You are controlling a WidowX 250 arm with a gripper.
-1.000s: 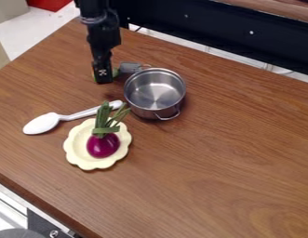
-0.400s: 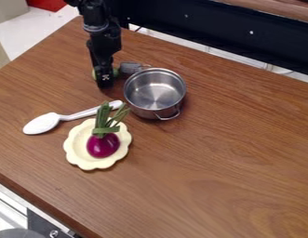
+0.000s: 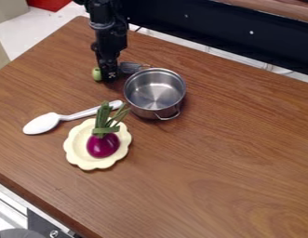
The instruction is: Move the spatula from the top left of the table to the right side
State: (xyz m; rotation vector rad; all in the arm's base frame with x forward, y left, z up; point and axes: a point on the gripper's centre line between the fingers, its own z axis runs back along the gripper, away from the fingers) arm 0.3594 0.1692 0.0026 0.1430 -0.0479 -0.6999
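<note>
1. Spatula with grey slotted head and green handle [image 3: 130,68]: lying towards 11 o'clock on the brown wood-grain table [image 3: 224,153], dial read with 12 at the view's top. Long axis nearly crosswise, from about 9 to between 2 and 3; head points to the latter, green end to the former. Middle hidden behind the gripper.
2. Black two-finger gripper [image 3: 108,77]: hangs down at 11 o'clock, in front of the spatula's middle. Whether spread, pressed together or pinching the spatula: cannot tell.
3. Shiny stainless-steel pot [image 3: 156,90]: upright, near the spatula's head, which sits at its 11 o'clock; a wire loop handle at its 5.
4. White plastic spoon [image 3: 41,124]: bowl at the left, handle pointing between 2 and 3 o'clock.
5. Pale yellow scalloped plate [image 3: 81,161]: at the pot's 7 o'clock.
6. Purple onion with green stalks [image 3: 103,145]: on the plate, stalks towards 12.
</note>
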